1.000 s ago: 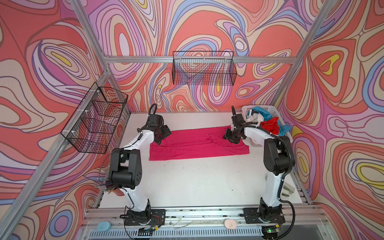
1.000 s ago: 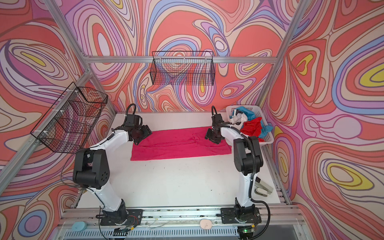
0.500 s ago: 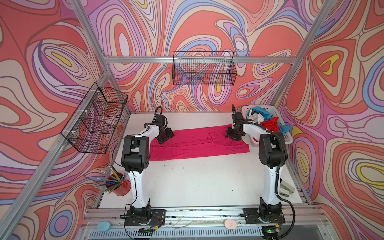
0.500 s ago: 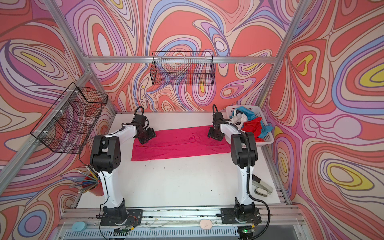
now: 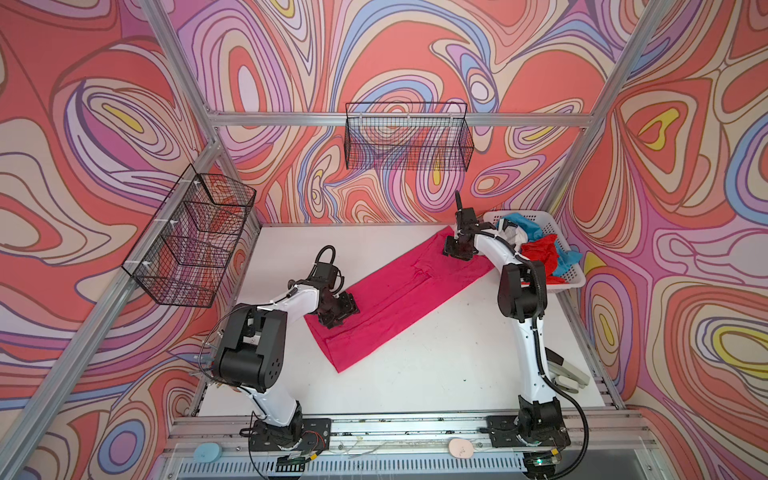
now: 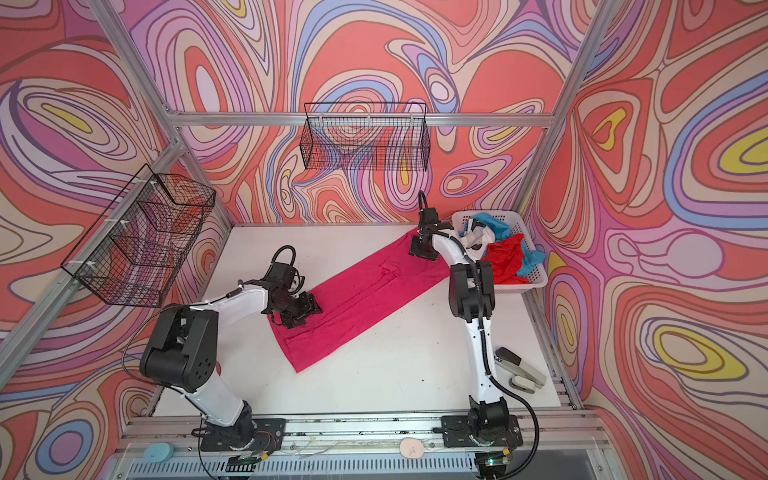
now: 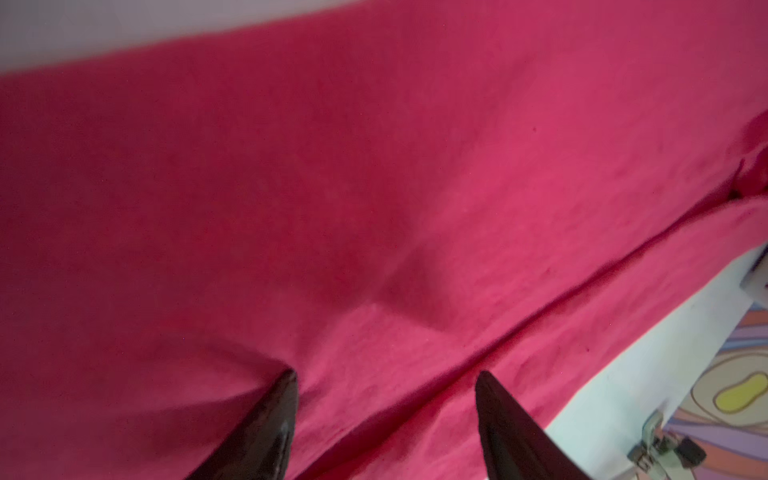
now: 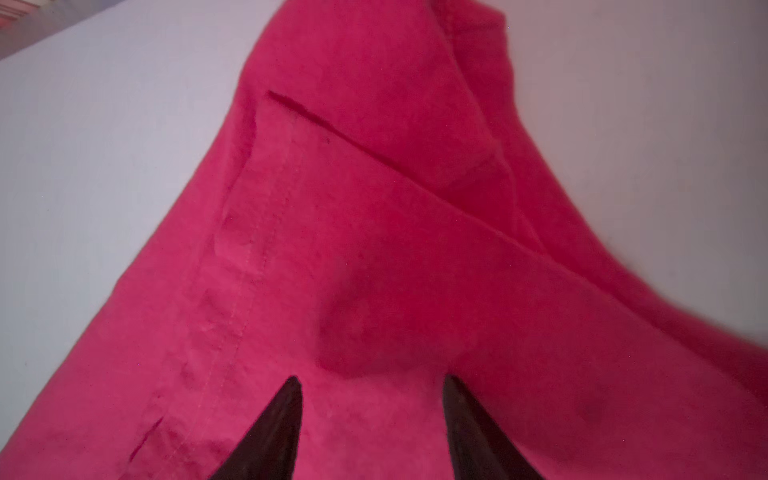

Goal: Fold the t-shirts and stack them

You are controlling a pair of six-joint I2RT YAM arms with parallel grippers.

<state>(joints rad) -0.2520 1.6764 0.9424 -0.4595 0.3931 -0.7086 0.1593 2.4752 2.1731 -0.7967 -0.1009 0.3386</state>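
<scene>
The folded magenta t-shirt (image 5: 399, 299) stretches between both jaws, now slantwise on the white surface (image 5: 436, 374); a second ago it lay level. Both jaws stand parted, fingertips (image 7: 286, 399) on soft cloth. Only the right wrist view shows its stitched hem (image 8: 241, 291). Only the top views show the slotted basket (image 5: 571, 282) beside the right jaws.

**No legible writing in view**

No text, label, brand, number or sign could be read in any of the views. The dark marks on the white t-shirt (image 6: 481, 240) lying in the basket (image 6: 537, 277) were too small to make out as letters or figures.
</scene>
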